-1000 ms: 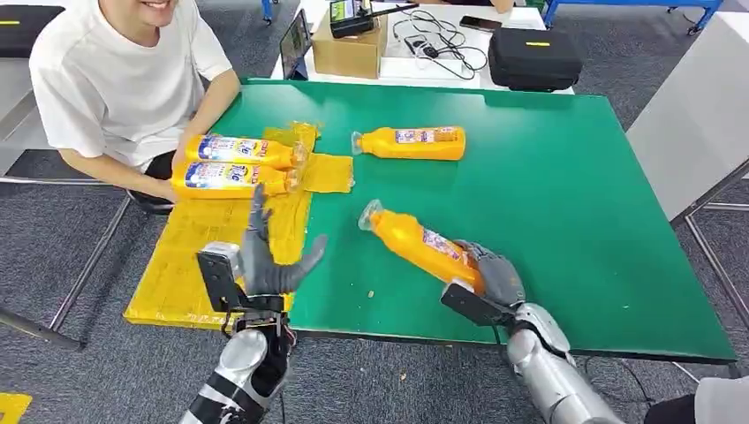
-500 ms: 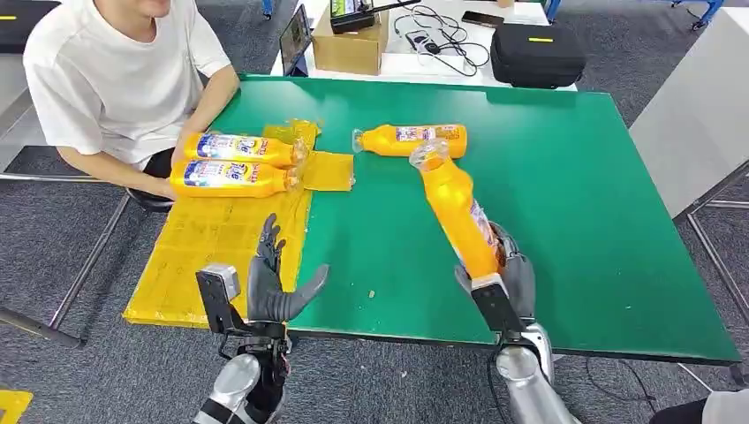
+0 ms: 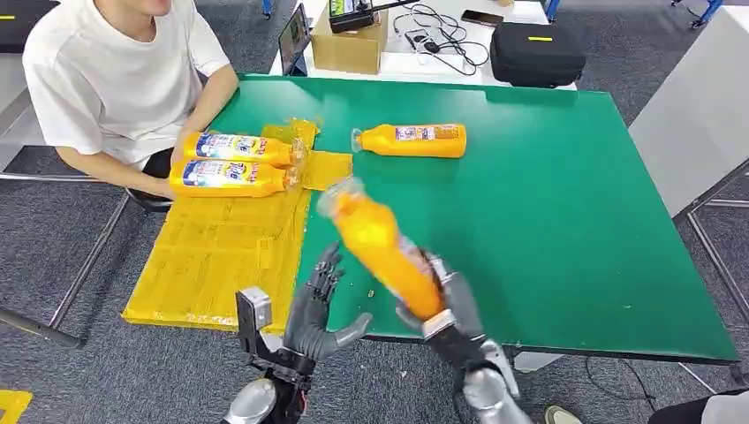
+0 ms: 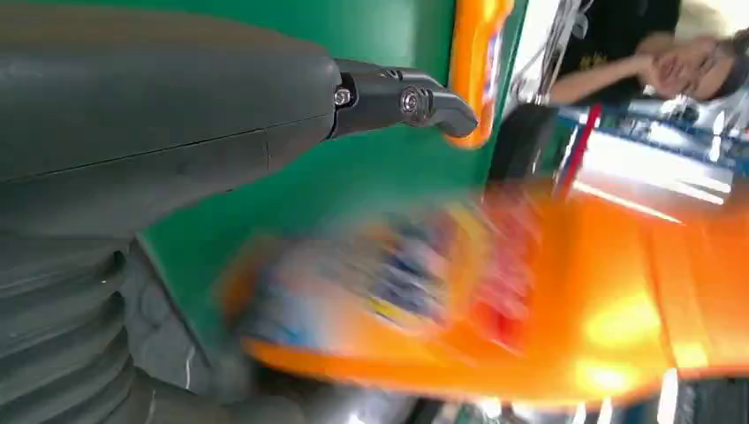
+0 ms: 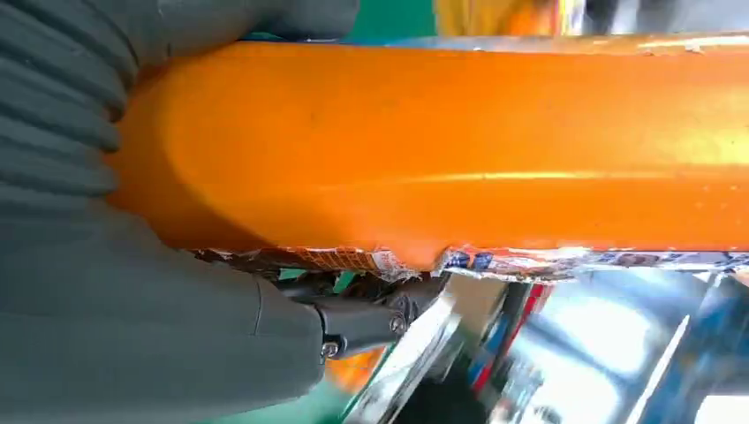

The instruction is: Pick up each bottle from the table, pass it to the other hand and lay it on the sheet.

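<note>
Beside open left hand (image 3: 320, 311), right-held bottle (image 3: 382, 246)

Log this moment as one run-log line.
phase: handover | right hand: holds orange bottle above table edge | left hand: open beside it | yellow sheet: two bottles | green table: one bottle

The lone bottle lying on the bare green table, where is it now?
In the head view, the bottle lies on its side at the table's far middle, right of the yellow sheet.

orange bottle (image 3: 382, 246) tilted above the green table; another (image 3: 413, 141) lies flat; two (image 3: 231, 163) on the yellow sheet (image 3: 208, 256).
</note>
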Tool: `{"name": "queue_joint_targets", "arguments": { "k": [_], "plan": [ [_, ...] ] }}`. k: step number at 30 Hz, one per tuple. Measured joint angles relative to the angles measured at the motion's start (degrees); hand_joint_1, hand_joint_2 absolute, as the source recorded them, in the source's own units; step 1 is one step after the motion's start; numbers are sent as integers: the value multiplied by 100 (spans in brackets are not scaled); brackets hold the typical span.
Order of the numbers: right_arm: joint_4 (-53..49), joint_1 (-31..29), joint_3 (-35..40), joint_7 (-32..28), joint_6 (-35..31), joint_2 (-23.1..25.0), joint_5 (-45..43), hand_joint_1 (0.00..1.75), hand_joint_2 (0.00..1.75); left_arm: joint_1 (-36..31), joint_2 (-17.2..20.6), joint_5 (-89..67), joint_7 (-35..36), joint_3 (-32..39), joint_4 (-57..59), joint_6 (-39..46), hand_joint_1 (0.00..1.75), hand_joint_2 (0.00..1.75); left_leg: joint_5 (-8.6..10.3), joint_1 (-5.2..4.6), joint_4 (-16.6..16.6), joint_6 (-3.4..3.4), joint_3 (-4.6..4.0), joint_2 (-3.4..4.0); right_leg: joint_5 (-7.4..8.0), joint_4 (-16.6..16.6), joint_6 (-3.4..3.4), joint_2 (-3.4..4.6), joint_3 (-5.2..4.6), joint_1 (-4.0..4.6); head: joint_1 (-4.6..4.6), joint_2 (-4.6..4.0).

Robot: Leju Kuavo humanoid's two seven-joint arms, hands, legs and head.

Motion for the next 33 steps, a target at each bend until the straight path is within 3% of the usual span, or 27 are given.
{"name": "queue_joint_targets", "arguments": {
  "k": [3, 11, 12, 13, 16, 17, 19, 20, 21, 28, 29, 30, 33],
  "plan": [
    [301, -22, 513, -281, 101, -7, 180, 175, 175, -63, 9, 252, 112, -81, 0, -169, 0, 175, 0, -1, 0, 0, -2, -7, 0, 0, 0, -2, 0, -1, 0, 0],
    [1124, -445, 1151, -193, 354, -7, 272, 175, 175, -78, 50, 725, 151, -101, 103, -383, 0, 175, 1, -2, 1, 1, -3, 9, 2, -2, -1, 2, -7, -2, 0, 0],
    [1208, -496, 1195, -193, 376, -9, 272, 175, 175, -72, 70, 839, 179, -94, 120, -444, 58, 175, 1, -2, 1, 1, -3, 12, 2, -1, -1, 2, -8, -2, 0, 0],
    [1292, -538, 1234, -187, 400, -9, 278, 175, 175, -63, 87, 970, 236, -81, 122, -511, 134, 175, 1, -2, 1, 1, -3, 15, 2, -1, -1, 3, -9, -2, -2, 0],
    [1556, -690, 1369, -130, 505, -9, 315, 175, 175, -48, 125, 1343, 378, 6, 188, -728, 134, 175, 1, -2, 1, 0, -3, 17, 2, -1, -1, 4, -14, -1, -4, 0],
    [1627, -739, 1394, -128, 527, -9, 315, 175, 175, -44, 125, 1389, 383, 22, 214, -752, 175, 175, 1, -2, 1, 0, -3, 17, 2, -1, -1, 4, -14, -1, -2, 0],
    [1745, -797, 1450, -128, 542, 0, 313, 175, 175, -33, 127, 1437, 394, 68, 249, -779, 175, 175, 1, -1, 1, 0, -4, 17, 2, -1, -1, 4, -15, -1, -2, 0],
    [1795, -817, 1472, -128, 544, 2, 313, 94, 175, -29, 129, 1439, 392, 83, 267, -800, 175, 175, 1, -2, 1, 0, -4, 17, 2, -1, -1, 4, -15, -1, -2, 0],
    [1838, -839, 1485, -130, 545, 7, 311, 31, 175, -23, 133, 1439, 366, 89, 286, -839, 175, 175, 1, -2, 1, 0, -5, 17, 2, -1, -1, 4, -15, -1, 0, 0],
    [1987, -850, 1498, -82, 363, 114, 217, 31, 175, -17, 201, 1337, 143, 100, 313, -1060, 175, 175, 0, -2, 1, 0, -7, 18, 2, -1, -1, 5, -17, -2, 0, 0],
    [1998, -847, 1498, -77, 354, 118, 219, 0, 175, -19, 205, 1332, 136, 100, 313, -1063, 175, 175, 0, -2, 1, 0, -7, 18, 2, -1, -1, 5, -17, -1, -2, 0],
    [2011, -840, 1498, -75, 350, 129, 217, 0, 0, -20, 210, 1332, 132, 100, 313, -1063, 175, 175, 0, -2, 1, 0, -7, 17, 2, -1, -1, 4, -17, -1, 0, 0],
    [2033, -836, 1498, -60, 293, 144, 217, 0, 0, -20, 216, 1328, 125, 100, 313, -1063, 175, 175, 0, -2, 1, 0, -7, 17, 2, -1, -1, 4, -17, -1, 0, 0]
  ]
}}
